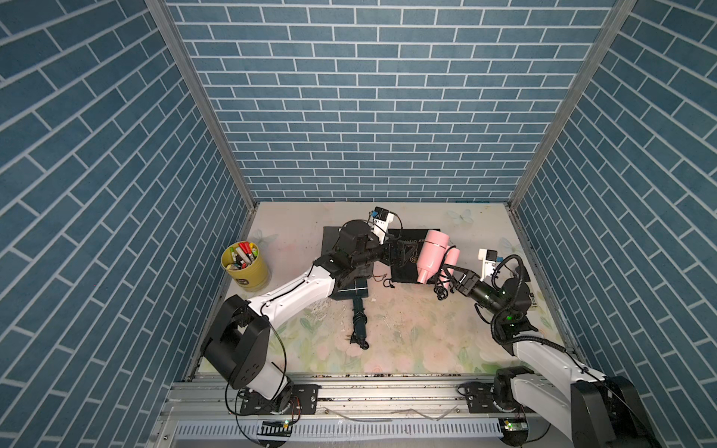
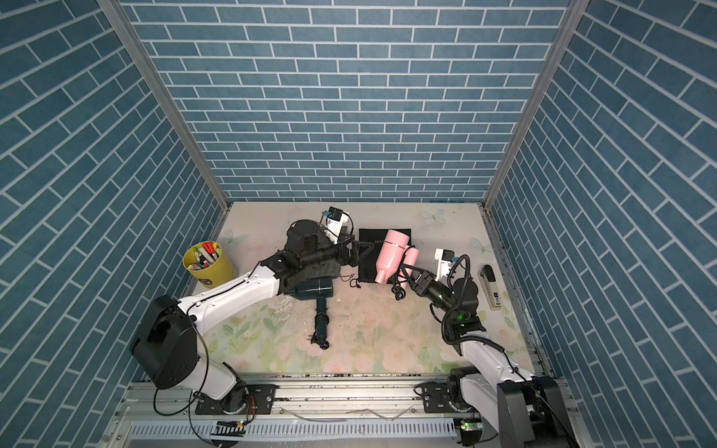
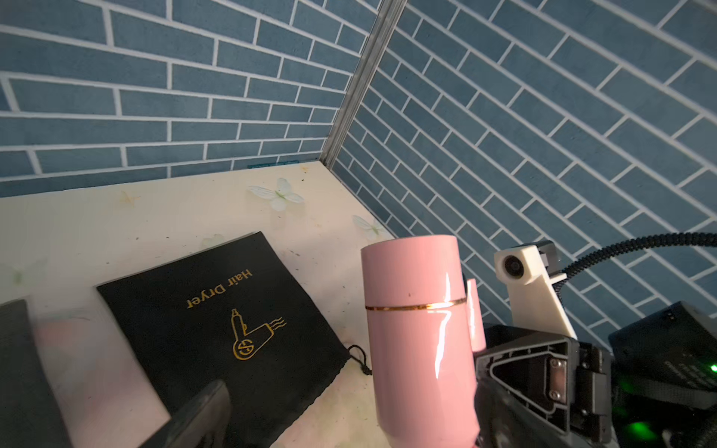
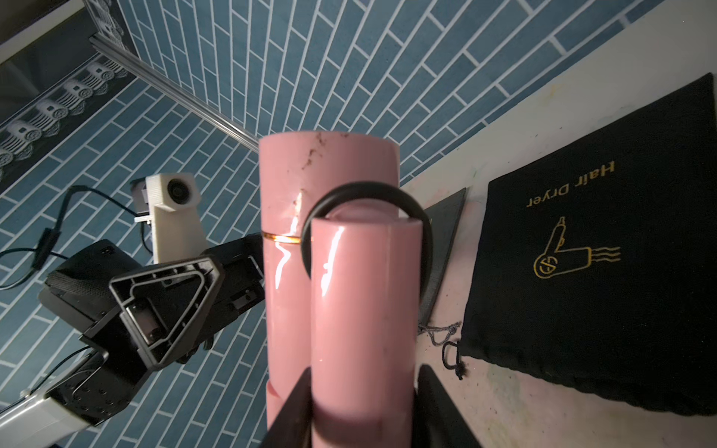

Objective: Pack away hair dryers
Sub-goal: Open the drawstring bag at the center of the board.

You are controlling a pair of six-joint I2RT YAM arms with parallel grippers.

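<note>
Handle (image 4: pixel 364 294) of pink hair dryer (image 1: pixel 430 254) clamped in right gripper (image 1: pixel 450 272), near black pouch (image 3: pixel 217 310); left gripper (image 1: pixel 401 254) spread wide, apparently over pouch.

The left arm (image 1: pixel 295 291) covers most of the grey pouch (image 1: pixel 329 240) and part of the teal hair dryer (image 1: pixel 353 291) (its barrel). In the wrist views the pink hair dryer (image 4: pixel 364 291) runs off the edge, and in its own view the left hand (image 3: pixel 116 360) shows only as blurred, cropped fingers (image 3: pixel 201 415).

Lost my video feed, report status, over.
Left jaws open beside black pouch. Right jaws shut on pink dryer handle. Teal dryer on table, partly under left arm.
</note>
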